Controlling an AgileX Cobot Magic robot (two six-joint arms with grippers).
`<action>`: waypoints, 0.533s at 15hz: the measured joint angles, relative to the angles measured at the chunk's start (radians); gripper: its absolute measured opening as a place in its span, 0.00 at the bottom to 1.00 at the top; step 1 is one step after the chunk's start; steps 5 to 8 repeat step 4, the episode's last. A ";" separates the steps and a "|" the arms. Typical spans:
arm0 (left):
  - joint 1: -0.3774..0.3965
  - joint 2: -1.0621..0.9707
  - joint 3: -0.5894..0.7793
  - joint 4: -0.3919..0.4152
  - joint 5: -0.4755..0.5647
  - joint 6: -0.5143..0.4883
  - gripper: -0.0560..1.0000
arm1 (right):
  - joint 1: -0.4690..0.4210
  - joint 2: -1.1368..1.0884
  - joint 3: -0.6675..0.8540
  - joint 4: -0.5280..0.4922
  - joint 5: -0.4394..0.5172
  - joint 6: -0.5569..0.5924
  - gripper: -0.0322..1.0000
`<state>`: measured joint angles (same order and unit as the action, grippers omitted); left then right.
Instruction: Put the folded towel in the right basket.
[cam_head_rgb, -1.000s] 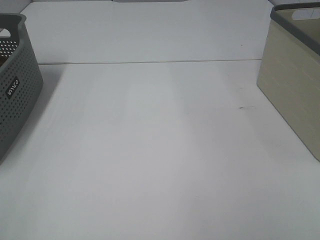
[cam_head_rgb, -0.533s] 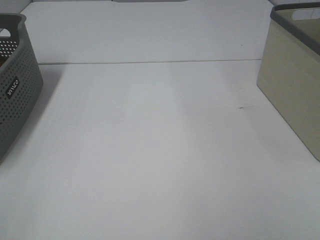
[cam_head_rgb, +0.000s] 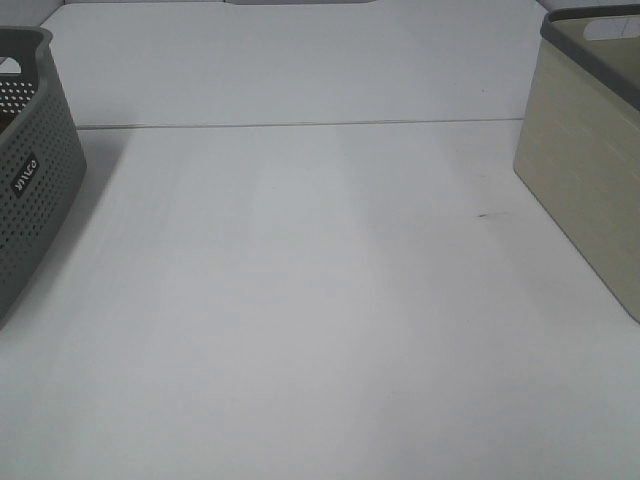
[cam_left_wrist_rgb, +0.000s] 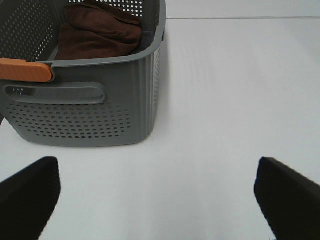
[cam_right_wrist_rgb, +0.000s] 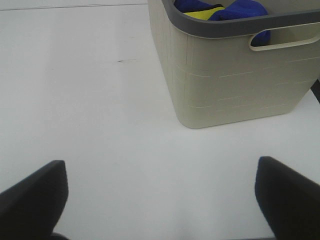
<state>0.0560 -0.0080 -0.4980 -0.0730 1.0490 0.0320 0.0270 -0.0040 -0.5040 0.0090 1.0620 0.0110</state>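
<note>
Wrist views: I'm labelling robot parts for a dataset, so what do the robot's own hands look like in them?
Little shows. The left hand appears only as two plain black fingers with blunt, rounded tips at the picture's lower corners. The right hand looks the same: two matte black fingers. No cables, markings or arm links are visible, and the high view shows no arm.

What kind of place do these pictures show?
Probably a lab tabletop set up for laundry sorting: a plain white table, a grey perforated plastic basket holding a brown towel, and a beige plastic basket holding blue and yellow cloth.
</note>
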 joint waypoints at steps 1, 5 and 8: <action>0.000 0.000 0.000 0.000 0.000 0.000 0.98 | 0.000 0.000 0.000 0.000 0.000 0.000 0.96; 0.000 0.000 0.000 0.000 0.000 0.000 0.98 | 0.000 0.000 0.000 0.000 0.000 0.000 0.96; 0.000 0.000 0.000 0.000 0.000 0.000 0.98 | 0.000 0.000 0.000 0.000 0.000 0.000 0.96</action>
